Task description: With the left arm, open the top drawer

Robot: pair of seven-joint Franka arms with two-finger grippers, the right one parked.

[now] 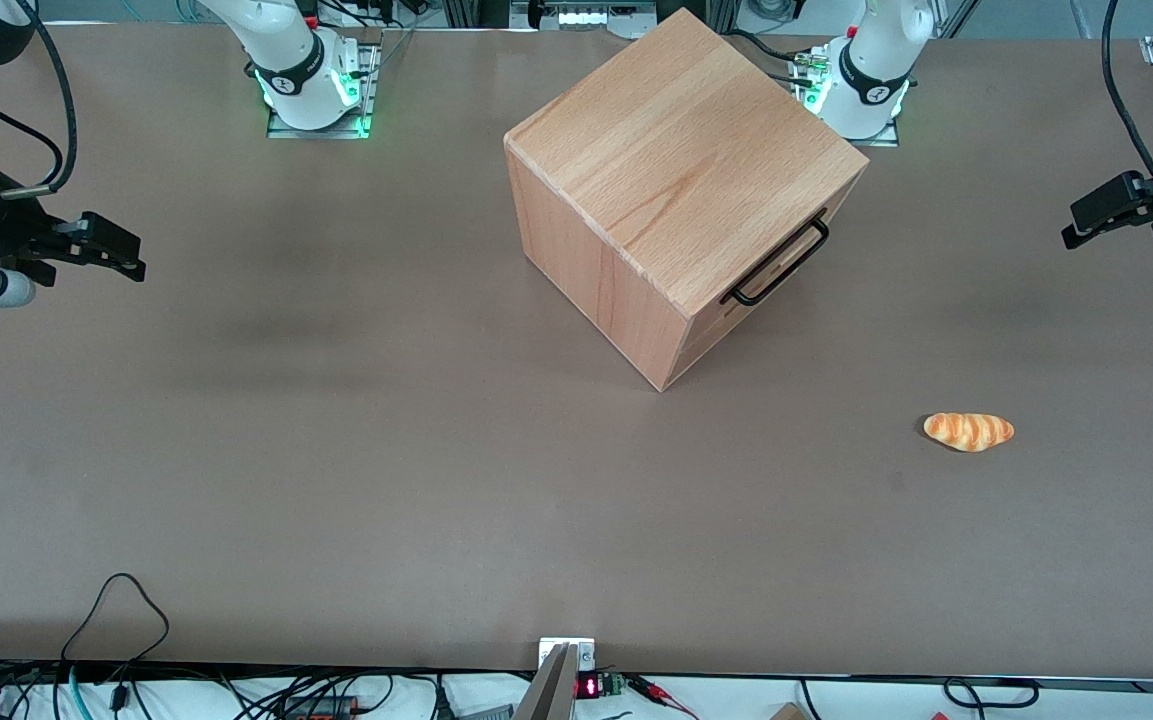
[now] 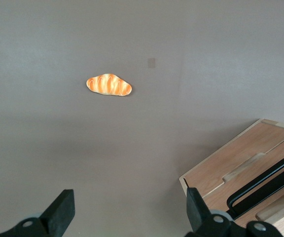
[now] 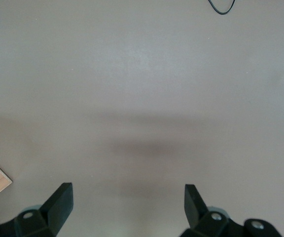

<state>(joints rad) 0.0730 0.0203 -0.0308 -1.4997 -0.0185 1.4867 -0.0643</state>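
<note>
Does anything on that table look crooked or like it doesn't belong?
The wooden cabinet sits turned at an angle to the table's edges, and a lone bread roll lies on the bare table, nearer the front camera. Nothing looks spilled or damaged. The top drawer is shut; the left arm's gripper hangs open, well clear of it.

Toy bread roll on brown table, cables nr table edge

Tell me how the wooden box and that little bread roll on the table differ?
The wooden cabinet is a big, pale, sharp-edged cube with a black handle on its shut top drawer; the bread roll is small, oval, orange-striped and lies flat, nearer the front camera. Both rest untouched on the brown table; the left gripper hangs apart from both at the working arm's end, jaws open.
</note>
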